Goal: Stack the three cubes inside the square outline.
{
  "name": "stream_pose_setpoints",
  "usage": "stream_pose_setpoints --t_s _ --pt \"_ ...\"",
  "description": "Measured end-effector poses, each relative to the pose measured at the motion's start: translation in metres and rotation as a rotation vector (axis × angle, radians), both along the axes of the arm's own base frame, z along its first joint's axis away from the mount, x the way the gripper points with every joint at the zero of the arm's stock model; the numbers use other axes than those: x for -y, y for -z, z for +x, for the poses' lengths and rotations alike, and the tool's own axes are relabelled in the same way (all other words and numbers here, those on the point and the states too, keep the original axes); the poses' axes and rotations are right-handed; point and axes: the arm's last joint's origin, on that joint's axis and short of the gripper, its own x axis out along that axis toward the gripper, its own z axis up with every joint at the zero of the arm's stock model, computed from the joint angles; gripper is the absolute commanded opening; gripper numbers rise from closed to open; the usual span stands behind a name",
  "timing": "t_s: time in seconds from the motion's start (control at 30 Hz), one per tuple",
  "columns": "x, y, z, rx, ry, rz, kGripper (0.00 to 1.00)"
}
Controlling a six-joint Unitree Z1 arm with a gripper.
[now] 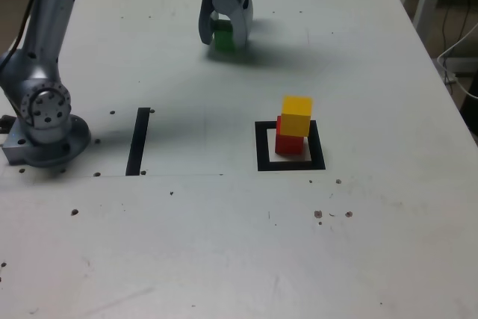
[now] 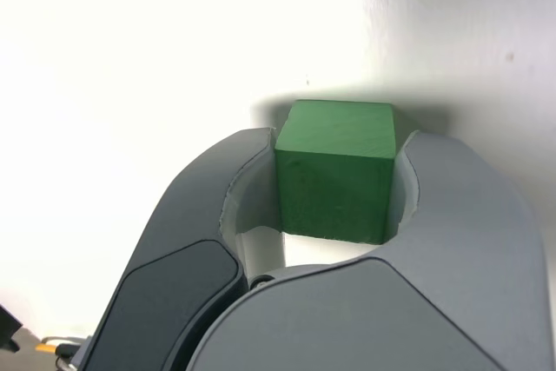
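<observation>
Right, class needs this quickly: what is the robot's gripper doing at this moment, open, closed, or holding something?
Gripper: closed on the green cube, jaws pressed against two opposite sides of it.

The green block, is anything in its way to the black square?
Nothing visible. The gripper is shut on the small green cube, and the bare white table lies between it and the black tape square outline, where the yellow cube tops the red cube.

we see the gripper (image 2: 339, 184) closed on the green cube (image 2: 337, 167), both jaws pressing its sides, the white table (image 2: 130, 58) beneath.
</observation>
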Motion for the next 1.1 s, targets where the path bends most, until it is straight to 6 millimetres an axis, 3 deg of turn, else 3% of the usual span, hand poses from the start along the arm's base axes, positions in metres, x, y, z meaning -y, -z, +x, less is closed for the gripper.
stream_pose_setpoints --t_s 0.2,0.43,1.1 --pt "0.021 -0.021 0.002 0.013 0.005 0.021 0.29" --pt "0.059 -0.049 0.012 0.022 0.017 0.030 0.29" --pt "0.164 -0.093 0.033 0.079 0.028 0.022 0.29"
